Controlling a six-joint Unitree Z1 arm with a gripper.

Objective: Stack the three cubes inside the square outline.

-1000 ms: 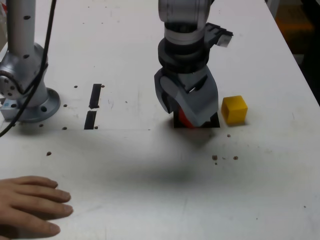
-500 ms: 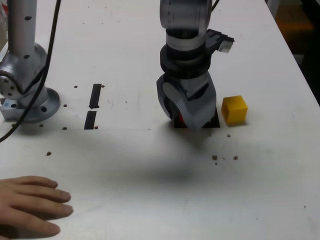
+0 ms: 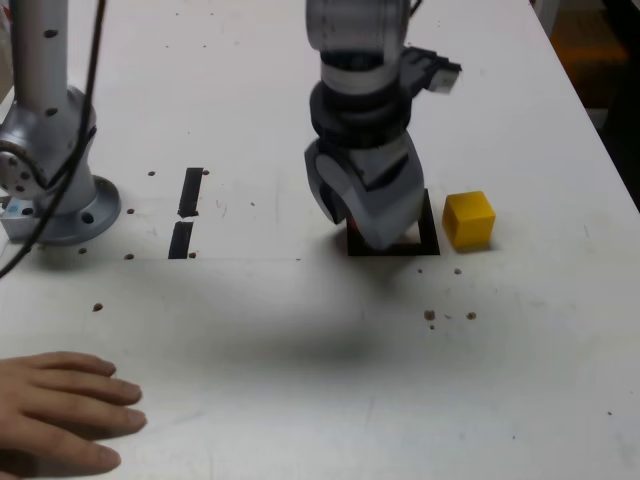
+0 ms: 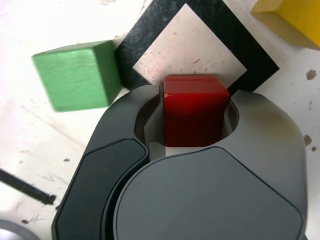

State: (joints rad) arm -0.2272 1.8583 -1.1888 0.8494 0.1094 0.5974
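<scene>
Pincer [image 4: 196, 125]: clenched on the red cube [image 4: 195, 110], held over the edge of the square outline [image 4: 235, 40]. Green cube [image 4: 77, 75]: on the worktop [image 3: 300, 380] just beside the pincer, against the outline's outer edge. Yellow cube [image 3: 468, 218]: on the worktop near the pincer, just outside the outline on the exterior view's right. Person's hand [image 3: 60, 410]: flat on the worktop, well apart from the pincer.

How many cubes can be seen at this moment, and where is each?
3. The red cube sits between the hand's jaws over the square outline; the green cube and the yellow cube rest on the table just outside it.
</scene>
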